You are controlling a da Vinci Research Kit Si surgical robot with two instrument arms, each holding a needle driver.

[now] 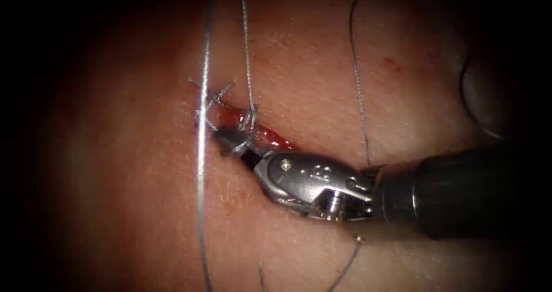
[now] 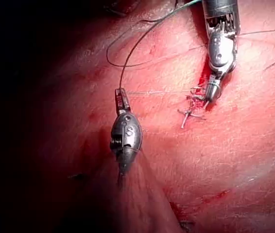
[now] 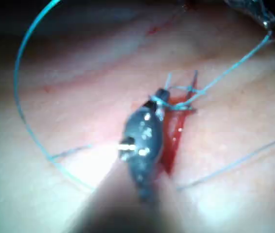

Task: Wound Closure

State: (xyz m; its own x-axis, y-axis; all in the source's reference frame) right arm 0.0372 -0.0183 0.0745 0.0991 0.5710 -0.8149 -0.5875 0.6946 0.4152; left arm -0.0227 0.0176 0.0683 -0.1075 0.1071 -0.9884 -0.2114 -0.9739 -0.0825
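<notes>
The cut [image 1: 275,140] in the tissue [image 1: 322,56] is short and red with fluid. Above its upper left end sits a knot with short cut thread ends [image 1: 217,93]. My right tool [image 1: 231,141] reaches in from the right, its jaws shut at the cut's left end with thread looped over them. In its own wrist view the right tool [image 3: 161,95] has a taut strand [image 3: 234,65] leading away from its tip. My left tool [image 2: 122,99] is left of the cut, shut on a dark thread that arcs away from it. A long pale thread [image 1: 201,171] runs down the tissue left of the cut.
A thin dark thread [image 1: 359,96] lies on the tissue right of the cut. A thin dark curved strand lies near the right edge. A second red mark [image 2: 215,196] lies on the tissue away from the tools.
</notes>
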